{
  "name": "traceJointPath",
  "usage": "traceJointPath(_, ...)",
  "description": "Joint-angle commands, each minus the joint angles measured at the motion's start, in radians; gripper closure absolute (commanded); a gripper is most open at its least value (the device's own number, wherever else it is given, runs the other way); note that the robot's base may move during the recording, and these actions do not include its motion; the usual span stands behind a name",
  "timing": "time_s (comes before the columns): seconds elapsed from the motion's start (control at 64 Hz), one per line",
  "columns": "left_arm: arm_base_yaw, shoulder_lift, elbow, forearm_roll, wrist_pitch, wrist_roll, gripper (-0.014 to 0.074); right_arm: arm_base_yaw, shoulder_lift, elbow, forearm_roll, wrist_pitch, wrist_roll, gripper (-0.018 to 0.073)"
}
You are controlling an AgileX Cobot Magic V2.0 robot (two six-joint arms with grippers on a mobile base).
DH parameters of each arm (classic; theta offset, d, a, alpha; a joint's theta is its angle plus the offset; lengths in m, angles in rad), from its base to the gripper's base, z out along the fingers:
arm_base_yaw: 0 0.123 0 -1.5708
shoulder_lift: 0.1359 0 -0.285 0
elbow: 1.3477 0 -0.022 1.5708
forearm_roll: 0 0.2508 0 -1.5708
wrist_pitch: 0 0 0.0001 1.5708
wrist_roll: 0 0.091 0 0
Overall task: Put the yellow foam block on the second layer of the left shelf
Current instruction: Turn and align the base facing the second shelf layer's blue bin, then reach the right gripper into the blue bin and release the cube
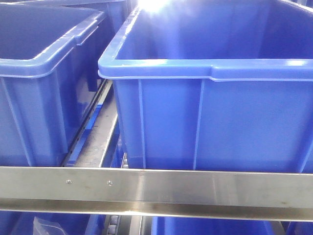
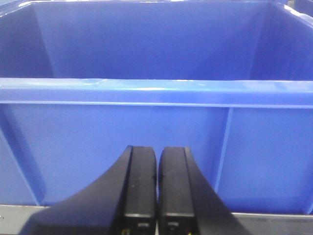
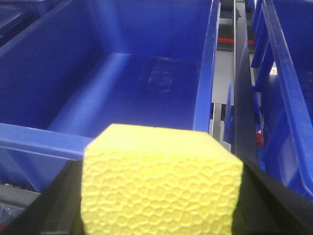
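Note:
The yellow foam block [image 3: 161,181] fills the bottom of the right wrist view, held between the dark fingers of my right gripper [image 3: 161,196], which is shut on it. It hangs just in front of the near rim of an open blue bin [image 3: 132,83] whose floor is bare. In the left wrist view my left gripper [image 2: 157,161] is shut with nothing between its black fingers, close to the front wall of a blue bin [image 2: 146,93]. The front view shows neither gripper nor the block.
Two blue bins [image 1: 210,98] [image 1: 39,73] stand side by side on the shelf behind a steel front rail [image 1: 156,188]. A metal divider track [image 1: 95,132] runs between them. Another blue bin [image 3: 288,98] lies right of the held block, past a grey rail [image 3: 238,98].

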State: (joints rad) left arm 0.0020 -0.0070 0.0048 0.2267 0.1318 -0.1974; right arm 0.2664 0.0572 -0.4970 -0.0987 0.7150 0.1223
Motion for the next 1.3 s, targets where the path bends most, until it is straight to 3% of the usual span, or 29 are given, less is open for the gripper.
traceJointPath(0.0,-0.004,-0.014,0.026,0.001,-0.085,-0.004,0.046,-0.004,0.068,-0.061,0.001,-0.136,-0.008,0.0321)
traceJointPath(0.25,-0.004,-0.014,0.026,0.001,-0.085,-0.004,0.046,0.001,0.507,-0.294,0.017,-0.215,-0.008,0.0321)
traceJointPath(0.547,-0.004,-0.014,0.026,0.001,-0.085,-0.004,0.046,0.138,1.064,-0.648,0.019,-0.215,-0.008,0.0321)
traceJointPath(0.782,-0.004,-0.014,0.026,0.001,-0.085,-0.004,0.046,0.156,1.427,-0.813,0.016,-0.21,-0.008,0.0321)
traceJointPath(0.97,-0.004,-0.014,0.026,0.001,-0.085,-0.004,0.046,0.156,1.633,-0.902,-0.031,-0.21,-0.008,0.0321)
traceJointPath(1.142,-0.004,-0.014,0.026,0.001,-0.085,-0.004,0.046,0.156,1.698,-0.938,-0.065,-0.212,-0.008,0.0317)
traceJointPath(1.22,-0.004,-0.014,0.026,0.001,-0.085,-0.004,0.046,0.156,1.698,-0.938,-0.066,-0.214,-0.008,0.0268)
traceJointPath(1.282,-0.004,-0.014,0.026,0.001,-0.085,-0.004,0.046,0.152,1.698,-0.939,-0.066,-0.21,-0.008,0.0173)
